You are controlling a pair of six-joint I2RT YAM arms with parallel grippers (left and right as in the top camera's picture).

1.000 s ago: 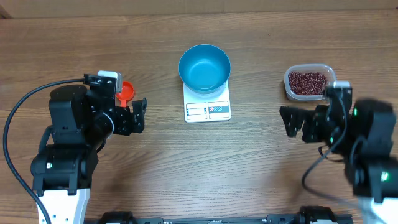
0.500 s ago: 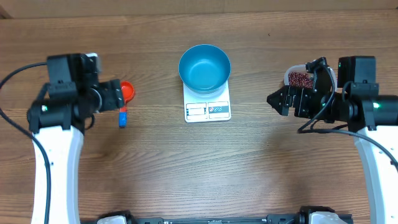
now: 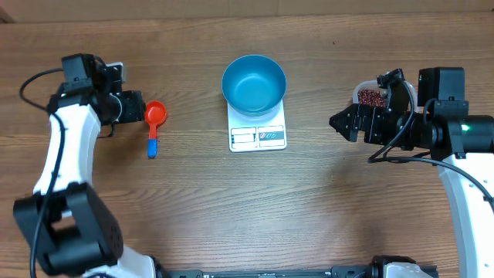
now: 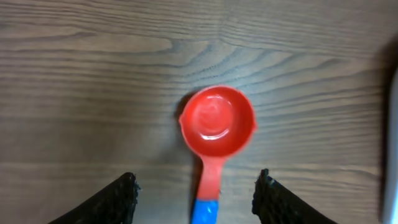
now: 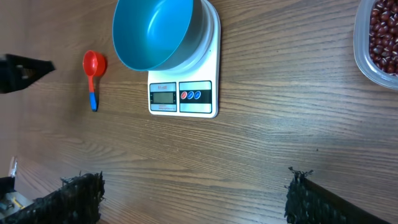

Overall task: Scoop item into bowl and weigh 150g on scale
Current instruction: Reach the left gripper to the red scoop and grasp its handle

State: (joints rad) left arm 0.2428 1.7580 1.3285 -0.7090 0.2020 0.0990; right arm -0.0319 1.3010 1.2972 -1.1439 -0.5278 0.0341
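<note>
While the left gripper (image 4: 196, 177) hangs over the red scoop (image 4: 216, 121), its fingers stand apart, one on each side of the blue handle and neither touching it. The scoop lies flat on the wooden table (image 3: 247, 208), well left of the scale (image 3: 258, 137), with its cup toward the far edge. The blue bowl (image 3: 254, 83) sits on the white scale at table centre and covers its far part; the display and buttons show along the near edge. The beans (image 5: 385, 37) lie in a clear tub (image 5: 360, 46) at far right, partly hidden by the right arm in the overhead view. The right gripper (image 5: 194, 179) hangs between scale and tub — fingers spread wide over bare wood, gripping nothing.
</note>
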